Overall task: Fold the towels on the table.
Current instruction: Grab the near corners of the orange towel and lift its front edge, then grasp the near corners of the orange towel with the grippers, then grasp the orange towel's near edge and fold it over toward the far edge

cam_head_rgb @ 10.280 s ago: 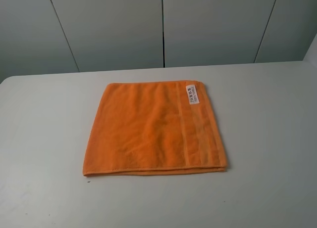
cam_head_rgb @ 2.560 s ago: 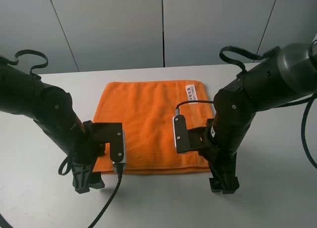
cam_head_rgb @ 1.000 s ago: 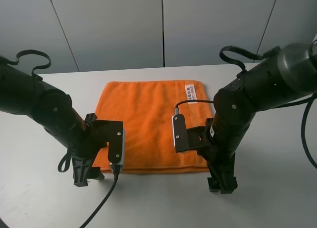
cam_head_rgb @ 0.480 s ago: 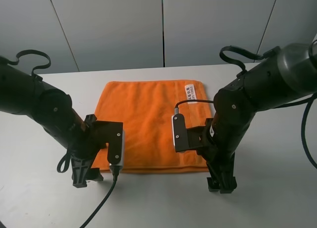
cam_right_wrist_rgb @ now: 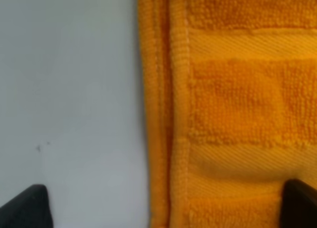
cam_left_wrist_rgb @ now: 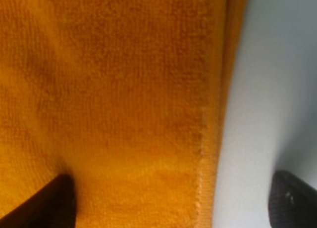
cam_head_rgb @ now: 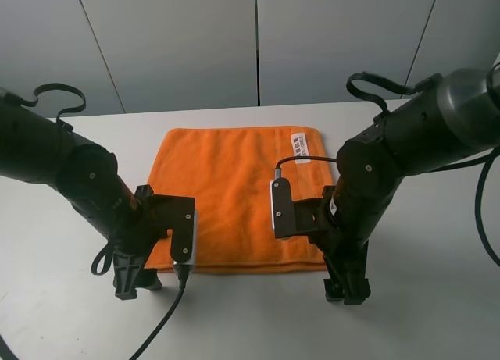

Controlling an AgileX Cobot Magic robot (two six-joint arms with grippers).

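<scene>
Table [cam_head_rgb: 455, 175]: towel [cam_head_rgb: 234, 188] lies flat mid-table, edges square to it. Approx. square, no clear long axis; band runs near-far along right side, label [cam_head_rgb: 301, 147] at far-right corner. L gripper [cam_head_rgb: 131, 286] & R gripper [cam_head_rgb: 348, 291] both spread wide, empty, each straddling a near corner. Prob. best: pinch all layers evenly, lift both corners together.

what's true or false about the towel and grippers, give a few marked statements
1. The towel lies flat on the table. True.
2. The left gripper is shut on the towel. False: it is open, straddling the towel's edge.
3. The label sits near the towel's far right corner. True.
4. The right gripper holds a lifted corner. False: it is open and holds nothing.
5. The towel is blue. False: it is orange.
</scene>
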